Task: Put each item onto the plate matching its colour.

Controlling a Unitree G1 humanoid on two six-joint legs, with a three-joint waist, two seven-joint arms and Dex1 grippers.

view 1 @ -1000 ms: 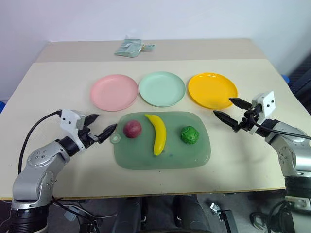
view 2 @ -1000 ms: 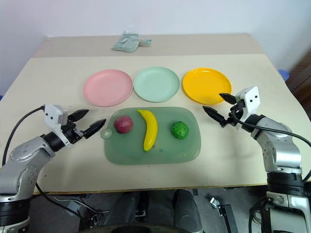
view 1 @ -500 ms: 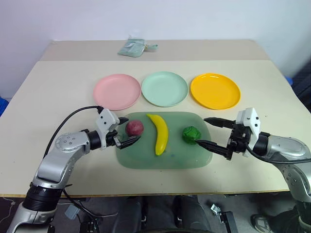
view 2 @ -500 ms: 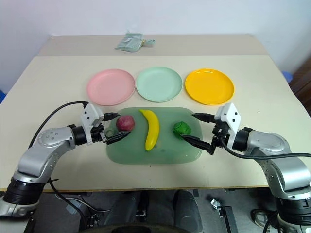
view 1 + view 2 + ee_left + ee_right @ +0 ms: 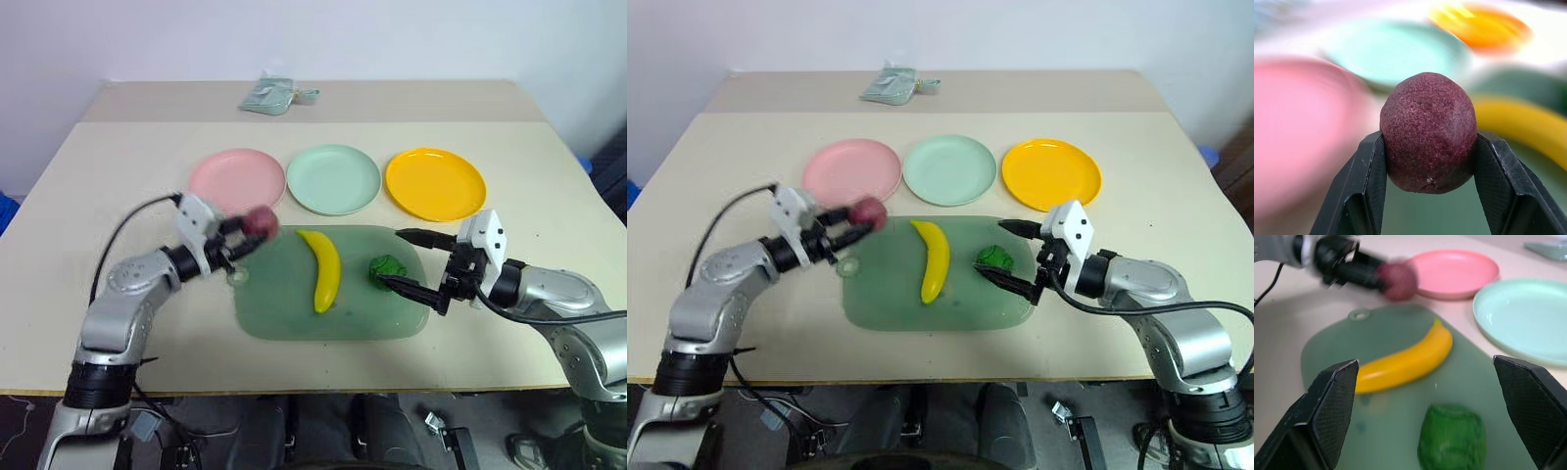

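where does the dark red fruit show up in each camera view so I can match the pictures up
Left eye view: the dark red fruit is held in the left end effector, beside the green board's far-left corner.
Right eye view: left of centre, just below the pink plate.
Left wrist view: dead centre, clamped between the black fingers.
Right wrist view: near the top, in front of the pink plate.
Shared landmark: the pink plate.

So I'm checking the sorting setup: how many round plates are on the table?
3, in a row behind the green board: the pink plate on the robot's left, the mint green plate in the middle, the orange-yellow plate on the right. All three lie bare, none hidden.
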